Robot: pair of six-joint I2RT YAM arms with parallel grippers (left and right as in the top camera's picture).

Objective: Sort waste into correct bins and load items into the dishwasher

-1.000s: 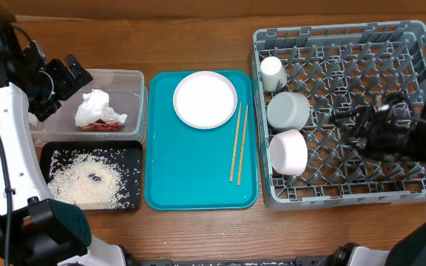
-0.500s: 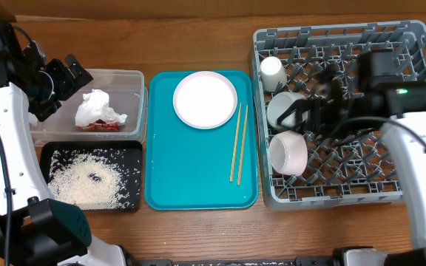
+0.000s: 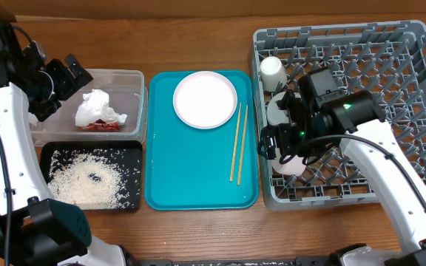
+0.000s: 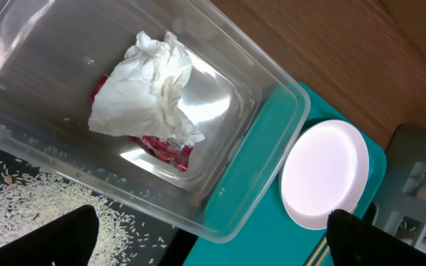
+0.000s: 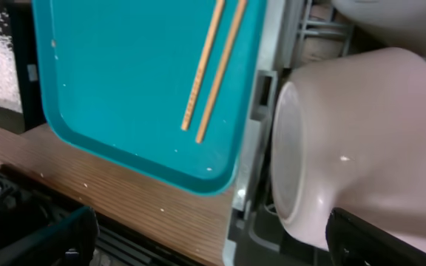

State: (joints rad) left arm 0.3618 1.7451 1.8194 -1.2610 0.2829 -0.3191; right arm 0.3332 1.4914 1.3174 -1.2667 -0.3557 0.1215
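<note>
Overhead, the right tool hangs wide open and empty over the left edge of the grey rack, just above a white bowl lying on its side there. Just left, on the teal tray, lie the chopsticks. They look light, thin and stiff and will likely roll, so I'd pinch both together at mid-length. The plate beyond looks smooth and breakable; take its rim. The left tool, also open, holds nothing above the clear tub.
</note>
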